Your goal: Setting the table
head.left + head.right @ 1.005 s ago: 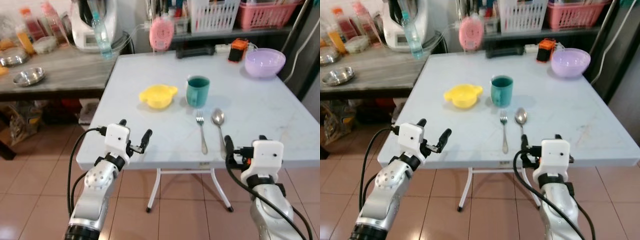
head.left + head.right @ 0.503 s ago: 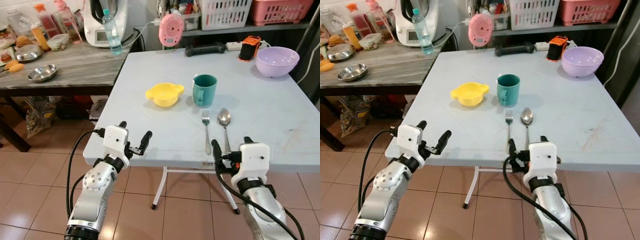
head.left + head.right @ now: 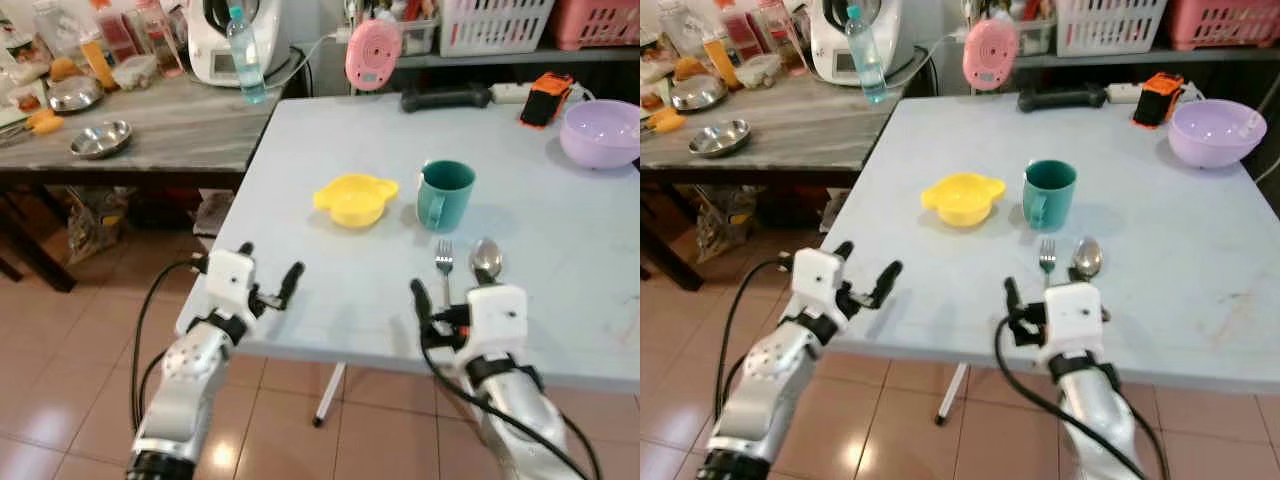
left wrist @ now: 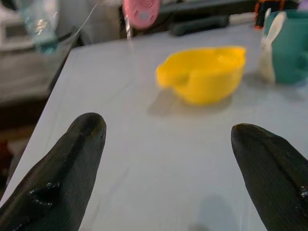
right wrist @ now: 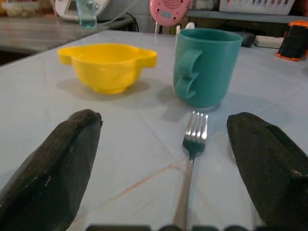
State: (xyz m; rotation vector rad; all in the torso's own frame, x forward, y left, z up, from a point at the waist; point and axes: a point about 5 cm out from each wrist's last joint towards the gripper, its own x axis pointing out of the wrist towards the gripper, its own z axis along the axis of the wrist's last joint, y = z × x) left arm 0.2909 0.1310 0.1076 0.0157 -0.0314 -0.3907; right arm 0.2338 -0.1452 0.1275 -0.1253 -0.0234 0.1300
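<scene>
Right gripper (image 5: 166, 159) spread wide, low over thin silver metal fork (image 5: 191, 159), pointing level toward mug | left gripper (image 4: 168, 159) wide too, holding nothing, by pale blue table (image 3: 330, 270) edge | small yellow plastic bowl (image 3: 355, 199), green mug (image 3: 444, 194), shiny spoon (image 3: 487, 259) close ahead | mug just past fork tip, easy to bump | purple bowl (image 3: 600, 131) far back.

Silver metal fork (image 3: 443, 266) and silver metal spoon (image 3: 487, 261): handles hidden behind the right end effector's white housing, only heads show. Round lilac plastic bowl (image 3: 601, 132) cut by the right edge in the left eye view. White slotted plastic basket (image 3: 493, 22) and pink plastic basket (image 3: 595, 20) cut by the top edge. Clear plastic bottle with blue cap (image 4: 36, 26) blurred in the left wrist view. Tabletop (image 3: 330, 250) far right side out of frame.
</scene>
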